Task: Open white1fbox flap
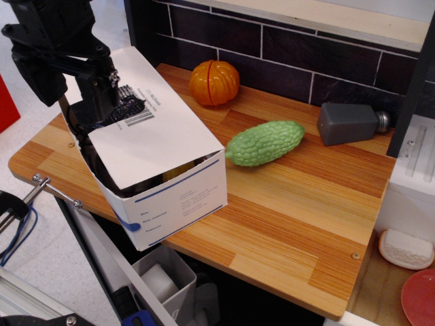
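arm: black, reaching in from upper left, wrist angled down | gripper (117,102): pointing down-right, fingertips spread apart, open

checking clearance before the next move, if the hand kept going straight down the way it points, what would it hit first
Most likely the flap of the white box: the hand points down at the barcode end and looks on or just above it, though depth is unclear.

The gripper (109,102) sits at the upper left, over the flap (153,129) of the white1fbox (178,204), which lies on the table (292,224). To the gripper's right, a gourd (265,142) lies just beside the box. A pumpkin (214,82) sits behind the gourd. Farther right, a shaker (350,123) lies on its side by the wall (272,47). A bin (166,282) sits below the table.
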Motion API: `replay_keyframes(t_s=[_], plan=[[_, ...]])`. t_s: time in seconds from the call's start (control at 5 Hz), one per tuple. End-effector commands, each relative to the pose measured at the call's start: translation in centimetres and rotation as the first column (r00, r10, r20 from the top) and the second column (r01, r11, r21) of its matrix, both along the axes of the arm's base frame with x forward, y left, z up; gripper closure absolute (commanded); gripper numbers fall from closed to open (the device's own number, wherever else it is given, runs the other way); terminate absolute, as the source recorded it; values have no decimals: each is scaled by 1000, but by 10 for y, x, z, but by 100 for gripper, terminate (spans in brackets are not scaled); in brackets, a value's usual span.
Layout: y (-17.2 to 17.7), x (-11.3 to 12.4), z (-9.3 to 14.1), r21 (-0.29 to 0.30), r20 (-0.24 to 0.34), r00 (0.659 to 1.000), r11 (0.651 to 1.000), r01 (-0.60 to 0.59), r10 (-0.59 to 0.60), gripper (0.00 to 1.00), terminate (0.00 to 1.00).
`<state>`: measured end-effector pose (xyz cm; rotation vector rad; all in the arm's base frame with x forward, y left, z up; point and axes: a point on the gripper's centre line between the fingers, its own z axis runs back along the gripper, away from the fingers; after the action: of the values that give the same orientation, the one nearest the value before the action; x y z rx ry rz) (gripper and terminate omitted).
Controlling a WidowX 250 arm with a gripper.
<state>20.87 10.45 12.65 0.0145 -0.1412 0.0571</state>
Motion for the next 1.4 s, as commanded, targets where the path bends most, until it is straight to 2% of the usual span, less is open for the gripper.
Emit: replay_keyframes(t_s=[0.0,0.2,0.4,0.6,0.8,1.2], plan=[[0,0,0,0,0,1000,1000,0,0,0,0],[14,2,-7,-18,111,990,997,-81,83,0,0],[17,6,-4,-27,185,967,985,-172,174,0,0],[18,8,-5,-67,230,937,965,-254,263,0,0],[20,13,-8,-138,238,918,947,-290,316,0,0],[18,11,-20,-199,291,874,918,-342,389,0,0]])
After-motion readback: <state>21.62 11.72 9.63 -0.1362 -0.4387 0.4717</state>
